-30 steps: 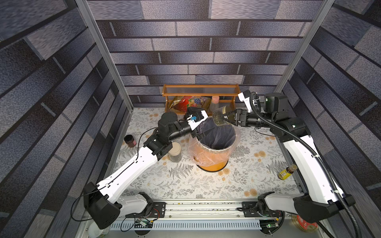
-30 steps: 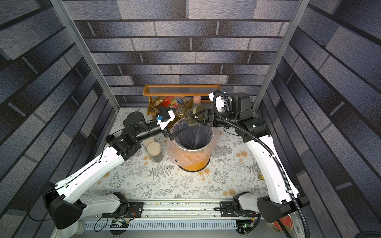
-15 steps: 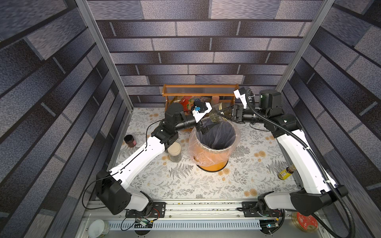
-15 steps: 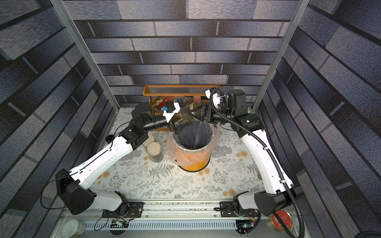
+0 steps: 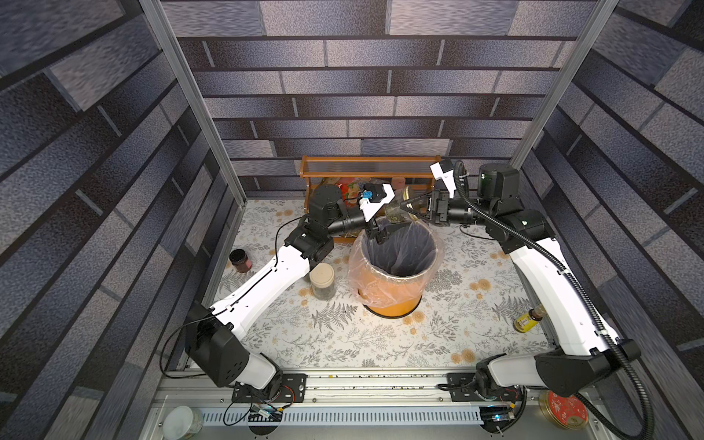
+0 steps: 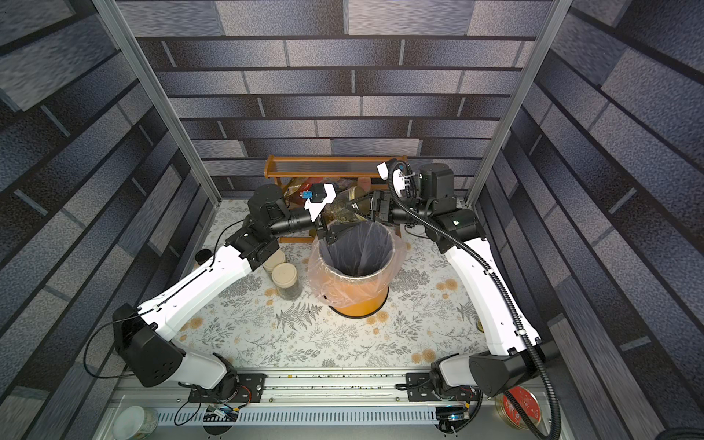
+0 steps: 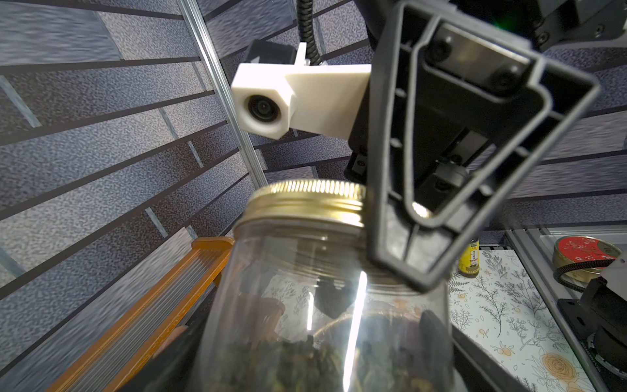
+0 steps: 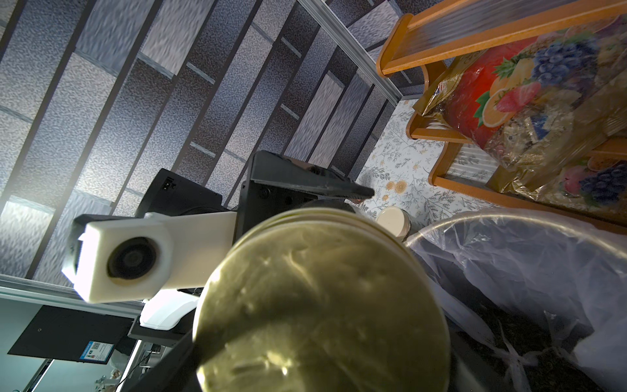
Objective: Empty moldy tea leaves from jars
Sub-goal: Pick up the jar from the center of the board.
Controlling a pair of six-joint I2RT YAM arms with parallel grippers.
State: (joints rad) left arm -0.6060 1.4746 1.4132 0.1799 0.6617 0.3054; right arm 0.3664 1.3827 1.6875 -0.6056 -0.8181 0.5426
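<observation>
Gold screw lid [image 7: 305, 200]: the right gripper [image 5: 405, 207] is clamped on this end of the held jar [image 5: 395, 213]. One black finger [image 7: 386, 220] lies across the lid and the glass shoulder.

The jar is roughly level, lid toward the right arm, over the far rim of the orange bin [image 5: 394, 304]. The tea leaves [image 7: 298, 359] are heaped inside the glass, at the end away from the lid.

The left gripper [image 5: 388, 233] is at the jar's base end, jaws apart on either side of the glass. Cannot tell whether the pads touch it.

The bin carries a clear plastic liner [image 5: 358, 263], its mouth open below the jar. Two cream-lidded jars [image 6: 285, 280] stand upright just beside the bin on the left arm's side, lids on.

Behind the bin, against the back wall, is a wooden rack [image 5: 371, 167]. A dark jar [image 5: 240, 261] and a yellow bottle [image 5: 527, 319] sit well apart at opposite table edges.
</observation>
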